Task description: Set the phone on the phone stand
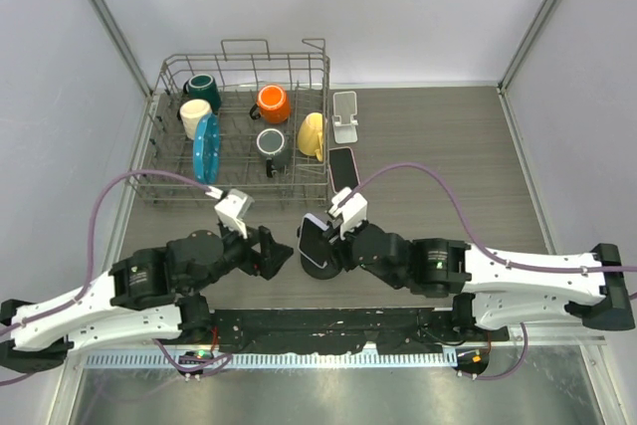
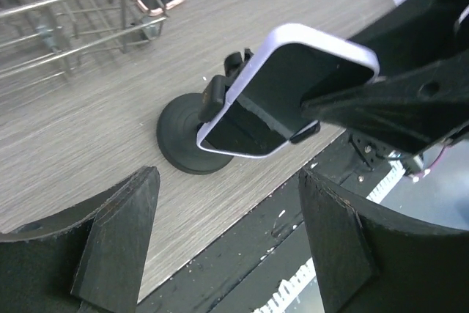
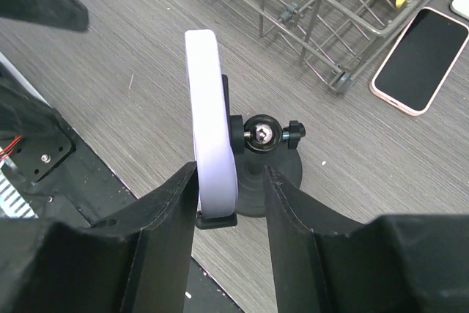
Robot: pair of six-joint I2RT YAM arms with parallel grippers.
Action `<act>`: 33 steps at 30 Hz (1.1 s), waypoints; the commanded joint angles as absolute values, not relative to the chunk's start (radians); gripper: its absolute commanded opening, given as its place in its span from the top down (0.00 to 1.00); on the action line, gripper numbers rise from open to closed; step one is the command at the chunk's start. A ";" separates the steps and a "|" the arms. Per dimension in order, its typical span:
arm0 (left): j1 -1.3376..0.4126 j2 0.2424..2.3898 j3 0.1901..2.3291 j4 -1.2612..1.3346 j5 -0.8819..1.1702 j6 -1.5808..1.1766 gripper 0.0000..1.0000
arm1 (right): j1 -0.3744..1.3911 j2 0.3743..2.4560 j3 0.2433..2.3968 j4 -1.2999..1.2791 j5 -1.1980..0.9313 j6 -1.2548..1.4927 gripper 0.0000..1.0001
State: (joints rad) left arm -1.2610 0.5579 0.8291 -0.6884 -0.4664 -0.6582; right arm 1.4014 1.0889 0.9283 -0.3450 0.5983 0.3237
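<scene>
Sitting in the stand (image 3: 282,170), the phone (image 3: 210,122) is found near the front edge of the desk (image 1: 448,146), between the two arms. The phone is wrapped in a pale case, is stood up on its edge, and is caught in the stand's black clips. The stand's round foot is laid flat on the desk.

The right end effector (image 3: 230,172) is placed around the phone, with a finger on each side. One finger is laid against the phone's face. A thin gap is seen between the phone and the other finger, so the fingers are apart and the phone is not pinched.

The left end effector (image 2: 227,179) is held just beside the stand. Its fingers are spread wide and nothing is held between them.

A second phone (image 1: 343,167) with a pink rim is laid flat on the desk, farther back, just beside the wire rack (image 1: 244,62). Mugs and a blue plate are kept in the rack. A white stand (image 1: 345,116) is set near the rack's far corner.
</scene>
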 commanded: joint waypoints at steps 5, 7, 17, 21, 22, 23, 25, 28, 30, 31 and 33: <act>-1.261 0.624 0.694 -0.362 -0.310 -0.509 0.18 | 1.232 0.937 0.845 -0.301 0.257 0.166 0.55; -1.261 0.626 0.670 -0.325 -0.307 -0.488 0.17 | 1.207 0.896 0.832 -0.301 0.135 0.152 0.55; -1.232 0.646 0.597 -0.229 -0.256 -0.524 0.20 | 1.149 0.917 0.847 -0.308 0.058 0.169 0.46; -1.232 0.582 0.606 -0.319 -0.304 -0.574 0.20 | 1.150 0.957 0.868 -0.290 0.049 0.202 0.47; -1.232 0.563 0.607 -0.339 -0.314 -0.580 0.19 | 1.150 0.963 0.874 -0.288 0.043 0.207 0.49; -1.232 0.546 0.612 -0.369 -0.322 -0.583 0.18 | 1.149 0.968 0.879 -0.288 0.032 0.215 0.50; -1.230 0.500 0.615 -0.390 -0.348 -0.597 0.18 | 1.149 0.969 0.882 -0.288 0.028 0.218 0.50; -1.230 0.476 0.640 -0.434 -0.396 -0.617 0.16 | 1.149 0.976 0.888 -0.290 0.040 0.216 0.52; -1.230 0.480 0.652 -0.445 -0.402 -0.621 0.16 | 1.149 0.994 0.891 -0.291 0.020 0.212 0.55; -1.230 0.488 0.661 -0.451 -0.402 -0.620 0.16 | 1.149 1.000 0.890 -0.290 0.012 0.207 0.56; -1.230 0.494 0.666 -0.453 -0.394 -0.620 0.16 | 1.149 1.015 0.882 -0.276 0.012 0.187 0.61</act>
